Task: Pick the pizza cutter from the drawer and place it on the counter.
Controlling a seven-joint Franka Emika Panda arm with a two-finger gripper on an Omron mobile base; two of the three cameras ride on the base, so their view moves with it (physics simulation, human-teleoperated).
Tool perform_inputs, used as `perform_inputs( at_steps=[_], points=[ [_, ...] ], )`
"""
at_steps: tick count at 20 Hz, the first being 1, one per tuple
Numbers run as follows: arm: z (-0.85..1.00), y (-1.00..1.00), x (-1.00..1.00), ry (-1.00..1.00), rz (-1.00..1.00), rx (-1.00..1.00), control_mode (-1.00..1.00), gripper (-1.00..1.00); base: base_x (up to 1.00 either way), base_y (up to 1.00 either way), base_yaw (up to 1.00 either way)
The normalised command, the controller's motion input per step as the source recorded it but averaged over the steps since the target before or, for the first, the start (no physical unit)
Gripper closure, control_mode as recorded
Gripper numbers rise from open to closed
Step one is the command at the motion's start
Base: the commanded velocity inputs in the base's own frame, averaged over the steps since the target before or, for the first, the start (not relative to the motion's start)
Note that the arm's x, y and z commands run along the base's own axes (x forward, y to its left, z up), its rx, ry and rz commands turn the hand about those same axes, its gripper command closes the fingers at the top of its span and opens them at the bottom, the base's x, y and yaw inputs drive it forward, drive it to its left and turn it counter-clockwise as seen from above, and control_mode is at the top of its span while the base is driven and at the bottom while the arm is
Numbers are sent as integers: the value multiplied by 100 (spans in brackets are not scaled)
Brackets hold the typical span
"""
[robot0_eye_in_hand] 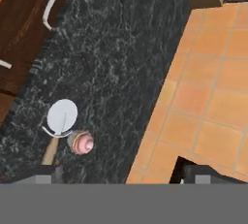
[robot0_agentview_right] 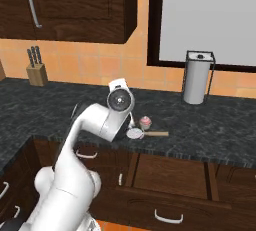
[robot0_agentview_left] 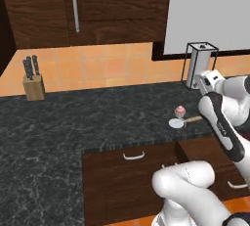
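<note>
Resting beside the cupcake point(robot0_eye_in_hand: 83, 143) on the counter point(robot0_agentview_left: 73, 117), pizza cutter point(robot0_eye_in_hand: 61, 121) is placed; gripper point(robot0_eye_in_hand: 116, 177) spread, empty, needing retreat

The left base view looks forward and down from behind the arm, which rises at lower right, over the black tabletop point(robot0_agentview_left: 73, 117) to the orange tiled wall point(robot0_agentview_left: 107, 68). The right base view faces the same stretch from the other side, arm at lower left. Both share the knife block point(robot0_agentview_left: 33, 79), paper towel holder point(robot0_agentview_right: 197, 77) and pizza cutter point(robot0_agentview_right: 142, 134). The hand view hangs closer, rolled, above the pizza cutter at lower left.
</note>
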Motion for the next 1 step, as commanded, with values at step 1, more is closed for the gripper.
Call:
perform_inputs(
  at_steps=[1],
  points=[
    [32,3,-47,0,4,-7,-100,-100,0,0,0]
  ],
)
